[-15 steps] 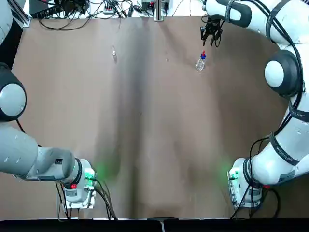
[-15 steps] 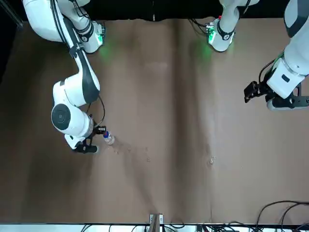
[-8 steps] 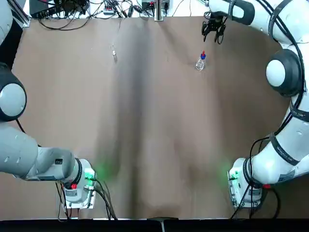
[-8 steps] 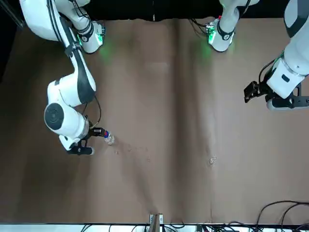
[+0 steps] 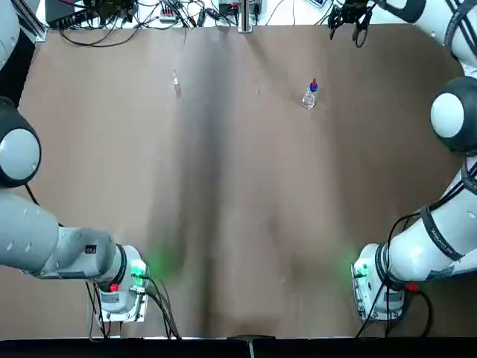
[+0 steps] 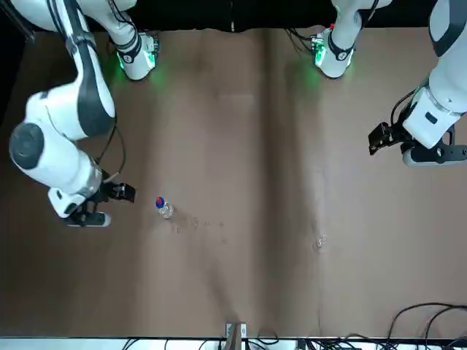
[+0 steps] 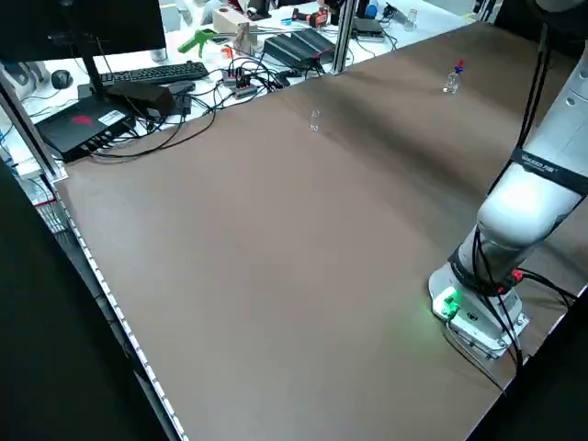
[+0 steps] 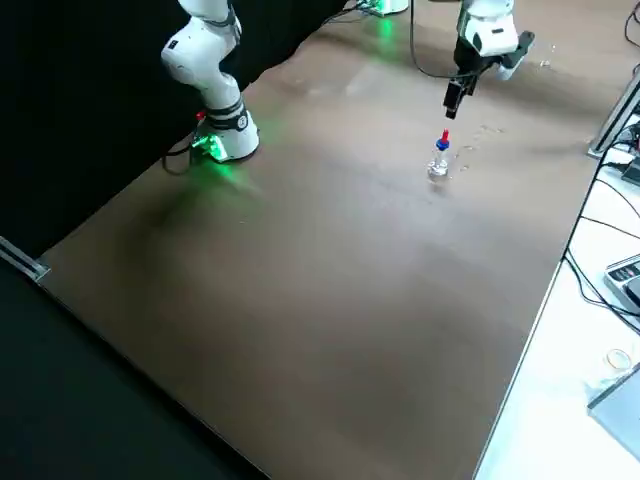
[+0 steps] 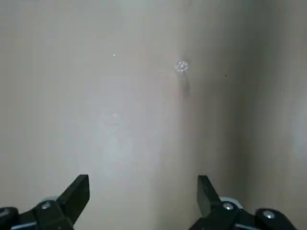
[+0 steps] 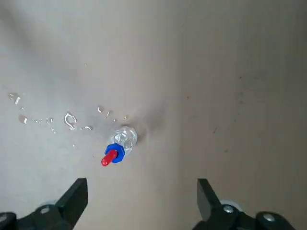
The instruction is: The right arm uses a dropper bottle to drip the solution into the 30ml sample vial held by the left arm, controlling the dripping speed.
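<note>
the left pincer hangs released and holding nothing, well off to the left of the vial and nearer the robot's side of the surface. its wrist camera shows both fingers spread wide, with the small clear vial standing upright and alone on the brown surface. so the vial is not held by either arm.

further right, well apart from the vial, the dropper bottle stands upright, its red bulb and blue collar on top. small wet beads dot the surface just beside the bottle, on its vial side.

the right pincer is beyond the bottle, near the far edge, also released and empty; the bottle shows between its spread fingers in the wrist view.

this layout suits either a pause ahead of dripping or bottle and vial set back down after it. if a grasp is in hand, the bottle wants a centred hold on its clear body, below the collar, kept upright; the vial is light, so it wants a square, gentle close to avoid tipping it.
</note>
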